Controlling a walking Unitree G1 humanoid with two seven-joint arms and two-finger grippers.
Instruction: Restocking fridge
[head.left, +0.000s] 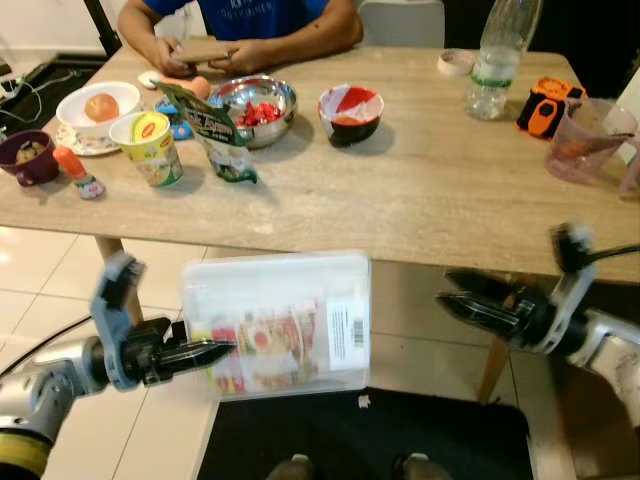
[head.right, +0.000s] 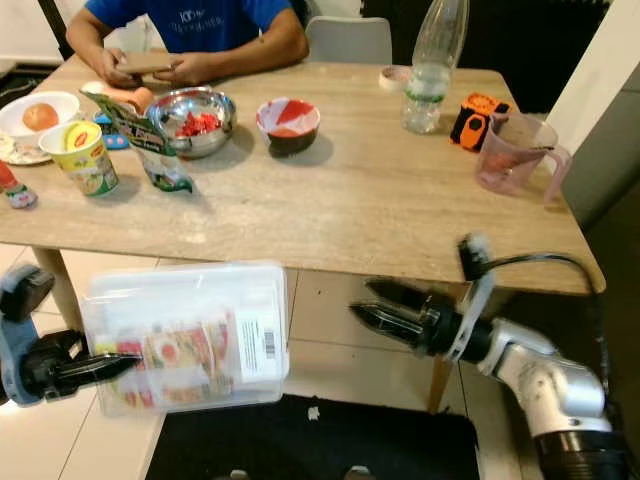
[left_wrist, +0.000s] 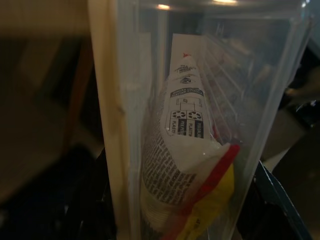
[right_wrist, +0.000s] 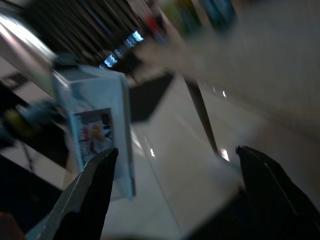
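Left gripper (head.left: 215, 350) pinches the left edge of the clear plastic container (head.left: 285, 315), which hangs in front of the robot, below the table (head.left: 420, 200) edge, its broad labelled face toward the robot (a printed food packet (left_wrist: 187, 165) lies inside). Right gripper (head.left: 455, 295) hovers well open and empty to the container's right, fingers pointing at its free side across a clear gap. That arm is best placed to steady it. Open floor lies below; the table edge is close above.
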